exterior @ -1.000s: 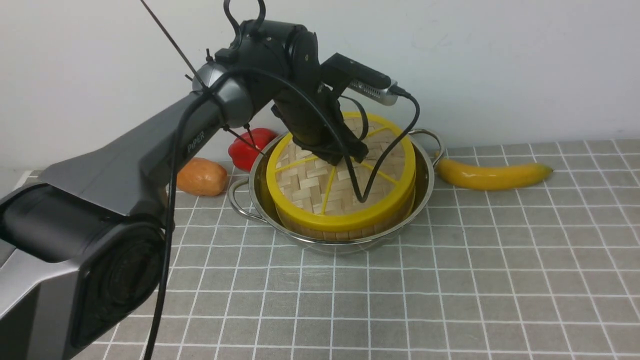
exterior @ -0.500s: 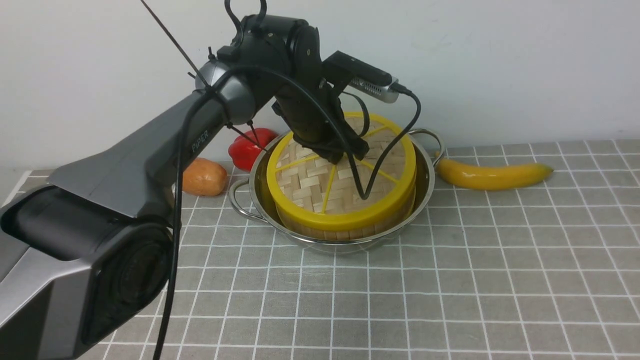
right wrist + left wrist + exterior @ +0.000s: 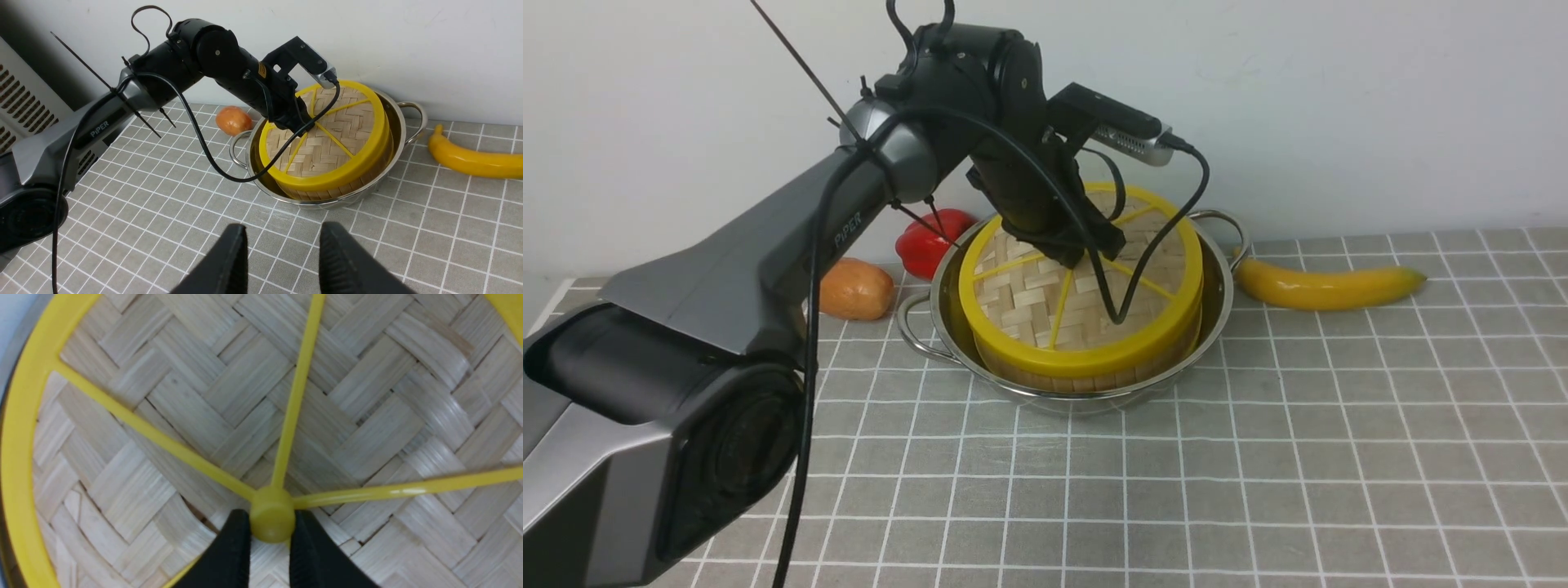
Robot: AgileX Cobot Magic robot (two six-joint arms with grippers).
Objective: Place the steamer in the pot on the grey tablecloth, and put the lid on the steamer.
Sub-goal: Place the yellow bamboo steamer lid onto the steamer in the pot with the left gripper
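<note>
The left arm (image 3: 768, 245) reaches over the wide, shiny stainless-steel pot (image 3: 1045, 398) with looped wire handles. The pot stands on the grey tablecloth with a white grid (image 3: 1258, 457) that covers the bench. Inside the pot sits the round bamboo steamer with upright slat walls (image 3: 1086, 377). On top of it lies the flat round woven bamboo lid with a thick yellow rim and yellow spokes (image 3: 1029, 302).

In the left wrist view the black left fingers (image 3: 239, 547) stand one on each side of the lid's yellow centre hub (image 3: 271, 514). Both touch it, pinching the hub between them. The lid looks level on the steamer's rim, though the arm hides part of the joint.

The right fingers (image 3: 233, 253) are spread with a clear gap and nothing between them. They hang above bare cloth on the pot's near side, about six o'clock, well apart from it.

Around the pot lie a yellow banana (image 3: 1327, 284) at three o'clock, an orange rounded fruit (image 3: 849, 287) at nine o'clock, and a red pepper (image 3: 931, 233) at ten o'clock, partly behind the arm.
</note>
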